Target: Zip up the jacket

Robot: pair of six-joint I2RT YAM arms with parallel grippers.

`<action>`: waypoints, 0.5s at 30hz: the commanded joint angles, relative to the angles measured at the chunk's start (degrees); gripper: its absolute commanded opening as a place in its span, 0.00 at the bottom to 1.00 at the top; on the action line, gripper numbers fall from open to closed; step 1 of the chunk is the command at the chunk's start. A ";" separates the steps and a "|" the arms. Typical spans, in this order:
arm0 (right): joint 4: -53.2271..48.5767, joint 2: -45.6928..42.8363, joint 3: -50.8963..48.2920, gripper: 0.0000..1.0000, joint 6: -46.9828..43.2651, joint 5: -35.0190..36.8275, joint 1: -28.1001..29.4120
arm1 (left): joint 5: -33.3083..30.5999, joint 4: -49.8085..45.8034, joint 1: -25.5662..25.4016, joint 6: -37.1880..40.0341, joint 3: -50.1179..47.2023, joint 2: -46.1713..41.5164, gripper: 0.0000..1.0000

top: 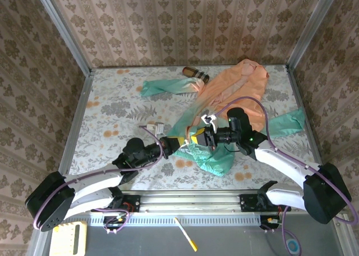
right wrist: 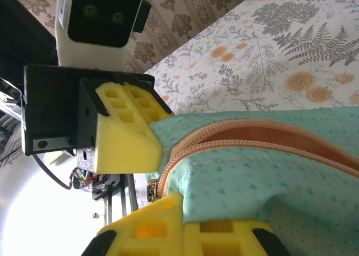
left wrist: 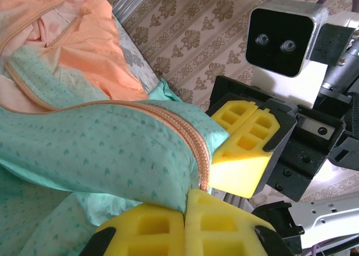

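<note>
The space is enclosed on three sides by walls papered in beige with a brown damask pattern in vertical stripes (top: 190,26). Slanting silver metal frame posts (top: 61,29) are set at the back corners. The table is covered by a white cloth printed with grey ferns and orange flowers (top: 112,99). A ribbed aluminium rail (top: 190,199) is mounted along its near edge, with a dark grey ledge (top: 224,239) below. The tabletop is lit softly and evenly.

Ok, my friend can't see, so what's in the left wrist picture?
Two yellow-padded pincers, the left pincer at the bottom and the right pincer beside it, pinch the mint-green hem of the jacket where its peach zipper ends.
</note>
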 commanded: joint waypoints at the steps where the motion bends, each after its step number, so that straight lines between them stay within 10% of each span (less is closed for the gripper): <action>1: 1.14 0.30 -0.48 0.00 -1.14 0.41 -0.01 | 0.46 4.66 0.69 -1.16 -0.11 -1.57 0.00; 15: 1.14 0.05 0.21 0.00 -0.73 -0.34 -0.01 | -1.03 4.91 1.24 -2.20 -2.08 -1.76 0.00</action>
